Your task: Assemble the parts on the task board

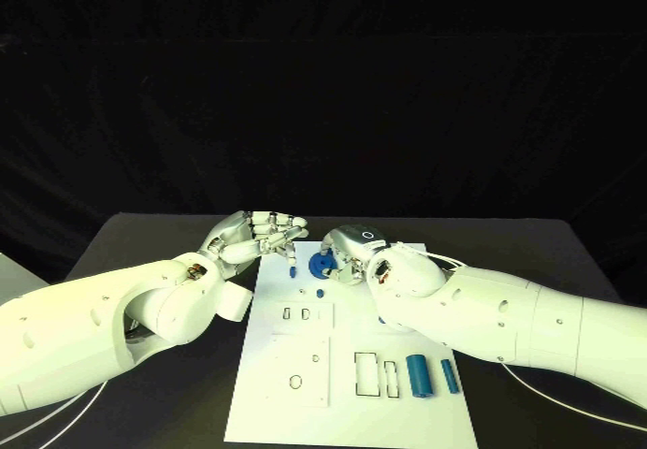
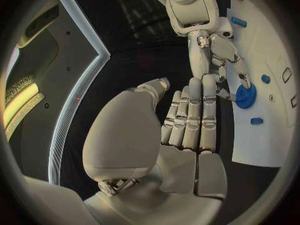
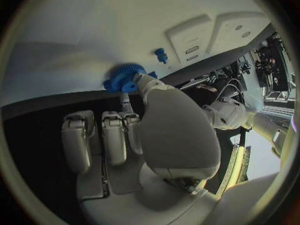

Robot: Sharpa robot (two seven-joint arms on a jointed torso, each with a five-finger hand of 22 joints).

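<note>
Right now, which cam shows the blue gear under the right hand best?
Right wrist view: the blue gear sits close, teeth visible, with the right hand touching it. Left wrist view shows the gear as a small blue disc on the task board. Head view shows it small and partly hidden by that hand.

Task board (image 1: 353, 412) matt white plastic; gear (image 3: 122, 78) ridged blue plastic; table (image 1: 162, 245) matt black.

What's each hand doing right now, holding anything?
Left hand: fingers curled, holding nothing, beside the task board.
Right hand: fingers on the blue gear; a firm grip cannot be told.
</note>
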